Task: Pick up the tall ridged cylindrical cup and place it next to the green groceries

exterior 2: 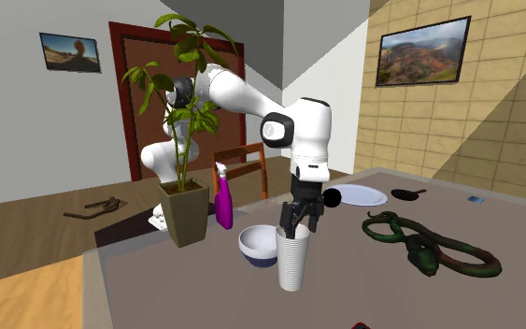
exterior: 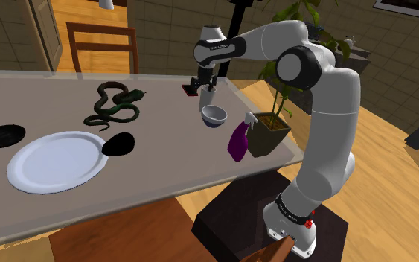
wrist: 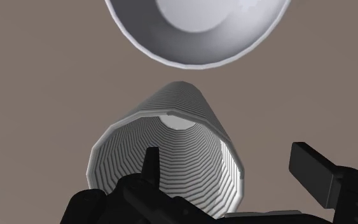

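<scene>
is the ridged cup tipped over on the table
No, the ridged cup stands upright on the table, beside the bowl.

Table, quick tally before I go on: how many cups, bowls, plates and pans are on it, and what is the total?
1 ridged cup
1 bowl
1 plate
1 pan
Total: 4
Not counted: the black oval thing beside the plate, because I cannot tell what kind of thing it is.
</scene>
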Tool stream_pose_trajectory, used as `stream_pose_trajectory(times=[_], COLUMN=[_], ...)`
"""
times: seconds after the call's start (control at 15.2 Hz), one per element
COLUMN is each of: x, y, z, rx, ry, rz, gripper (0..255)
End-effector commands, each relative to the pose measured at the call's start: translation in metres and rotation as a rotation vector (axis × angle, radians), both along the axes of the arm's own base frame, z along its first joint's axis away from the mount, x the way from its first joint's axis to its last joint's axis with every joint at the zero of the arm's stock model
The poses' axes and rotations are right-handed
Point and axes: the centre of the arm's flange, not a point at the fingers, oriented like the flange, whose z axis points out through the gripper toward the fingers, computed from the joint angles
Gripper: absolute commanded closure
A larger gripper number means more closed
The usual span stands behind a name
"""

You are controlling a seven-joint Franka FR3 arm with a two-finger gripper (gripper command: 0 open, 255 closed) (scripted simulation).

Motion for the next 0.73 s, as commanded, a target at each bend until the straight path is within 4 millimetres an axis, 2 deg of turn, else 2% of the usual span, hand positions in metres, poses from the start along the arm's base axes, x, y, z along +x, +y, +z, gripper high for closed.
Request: stream_pose_trajectory(times=[0.0,0.07,0.66], x=[0.0,0.0,0.0], y=[0.0,0.0,0.0], z=[0.0,0.0,0.0], rx=[0.0,0.0,0.0], ry=[0.0,0.0,0.0], rz=[0.0,0.0,0.0], gripper=[0,255,255])
